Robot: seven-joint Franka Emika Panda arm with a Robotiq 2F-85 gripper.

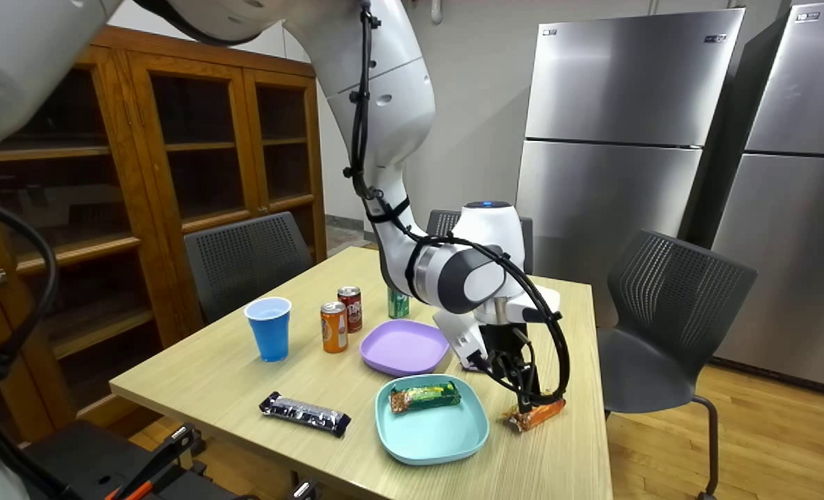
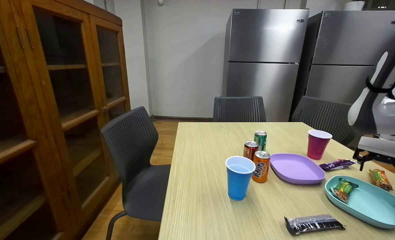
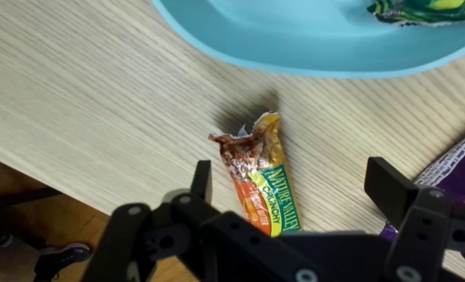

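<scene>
My gripper stands open above the table, nothing held between its fingers. Below and between them in the wrist view lies an orange Nature Valley bar, nearer the left finger; its lower end is hidden behind the gripper. In an exterior view the fingertips hang over that same bar. A teal plate is beside it, bearing a green-wrapped bar. Near the right finger lies a purple-wrapped snack, partly covered by the gripper.
A lavender plate, a magenta cup, a blue cup and several cans, such as an orange can, stand on the table. A black-and-silver bar lies near the front edge. Chairs surround the table.
</scene>
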